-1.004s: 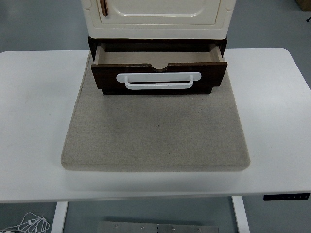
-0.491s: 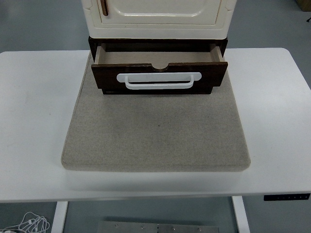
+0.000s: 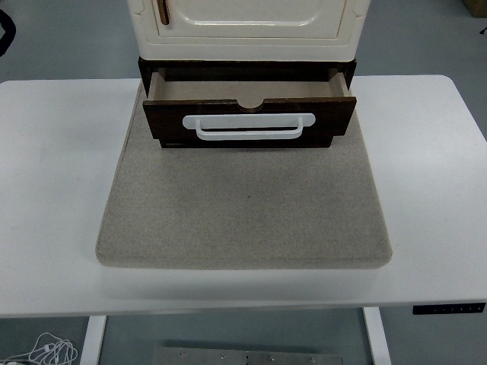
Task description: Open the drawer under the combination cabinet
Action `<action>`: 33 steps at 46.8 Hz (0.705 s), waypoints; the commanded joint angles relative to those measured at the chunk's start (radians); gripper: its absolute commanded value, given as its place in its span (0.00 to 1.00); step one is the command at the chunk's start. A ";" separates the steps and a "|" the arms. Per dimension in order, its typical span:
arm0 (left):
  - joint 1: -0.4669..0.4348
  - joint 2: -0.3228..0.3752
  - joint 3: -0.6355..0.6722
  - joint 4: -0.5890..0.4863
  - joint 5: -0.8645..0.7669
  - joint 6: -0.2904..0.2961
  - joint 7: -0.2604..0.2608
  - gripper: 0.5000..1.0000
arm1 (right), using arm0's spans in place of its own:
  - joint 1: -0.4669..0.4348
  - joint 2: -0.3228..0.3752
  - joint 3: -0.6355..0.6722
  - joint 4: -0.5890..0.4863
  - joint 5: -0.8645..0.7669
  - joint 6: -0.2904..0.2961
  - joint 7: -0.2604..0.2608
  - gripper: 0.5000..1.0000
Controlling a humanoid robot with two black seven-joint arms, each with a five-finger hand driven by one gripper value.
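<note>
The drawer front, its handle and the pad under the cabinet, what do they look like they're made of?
Drawer front: dark brown wood or wood-look board, matte, grain too fine to confirm.
Handle: white, smooth, slightly glossy, probably plastic.
Pad: grey-beige felt-like fabric, with a fuzzy, speckled surface and soft rounded edges.

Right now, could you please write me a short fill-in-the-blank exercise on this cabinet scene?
1. The brown drawer under the cabinet is pulled ____.
2. The drawer's handle is ____ in colour.
3. The cabinet stands on a grey ____ that lies on the table.
4. The number of robot hands over the table is ____.

Missing words: open; white; mat; zero
</note>
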 commanded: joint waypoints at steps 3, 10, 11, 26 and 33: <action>0.064 -0.033 -0.076 0.002 -0.023 0.000 0.002 1.00 | 0.000 0.000 0.000 0.000 0.000 -0.001 0.000 0.86; 0.122 -0.072 -0.150 0.003 -0.081 -0.005 -0.003 1.00 | 0.000 0.000 0.000 0.000 0.000 -0.001 0.000 0.86; 0.130 -0.078 -0.154 0.003 -0.092 -0.008 -0.003 1.00 | 0.000 0.000 0.000 0.000 0.000 -0.001 0.000 0.85; 0.188 -0.122 -0.164 0.005 -0.165 -0.014 -0.029 1.00 | -0.003 0.000 -0.002 0.000 -0.001 0.003 0.000 0.85; 0.200 -0.141 -0.162 0.005 -0.165 -0.014 -0.046 1.00 | -0.003 0.000 -0.002 0.000 -0.003 0.006 0.001 0.85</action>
